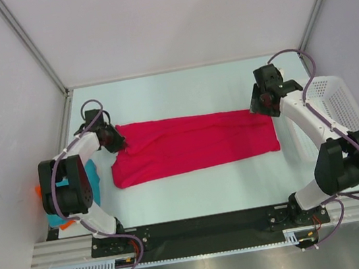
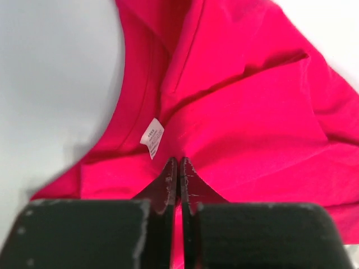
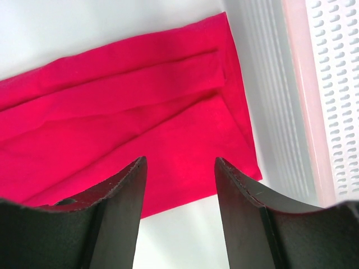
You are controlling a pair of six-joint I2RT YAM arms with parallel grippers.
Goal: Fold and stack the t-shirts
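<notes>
at the far left edge of the pale table (image 1: 179, 90), tucked beside the left arm's base, a crumpled teal-blue cloth t-shirt (image 1: 93, 182) and a sliver of an orange cloth t-shirt (image 1: 39, 191) lie in a heap, neither one folded by the look of it. just right of them the left gripper (image 1: 116, 143) is down on the left end of the large crimson-pink soft cloth t-shirt (image 1: 195, 144). in the left wrist view the left gripper (image 2: 178, 163) has its jaws pressed together on a raised ridge of that cloth, close below the white sewn-in label (image 2: 152, 136) at the neckline, so it appears to be pinching the collar end. the crimson-pink shirt runs across the middle of the table as a long narrow band with its sides folded inward, its left end rumpled and its right end flat and square. over that right end the right gripper (image 1: 258, 105) hovers with its jaws well apart, holding nothing; the right wrist view shows the right gripper (image 3: 179, 162) above the shirt's layered hem corner (image 3: 224, 112). at the far right stands the white plastic mesh basket (image 1: 332, 107), just beside the shirt's end. judged from this, the first shirt is about half folded: the lengthwise folds are in, the crosswise fold remains, and the other two shirts and the stacking are not yet done.
</notes>
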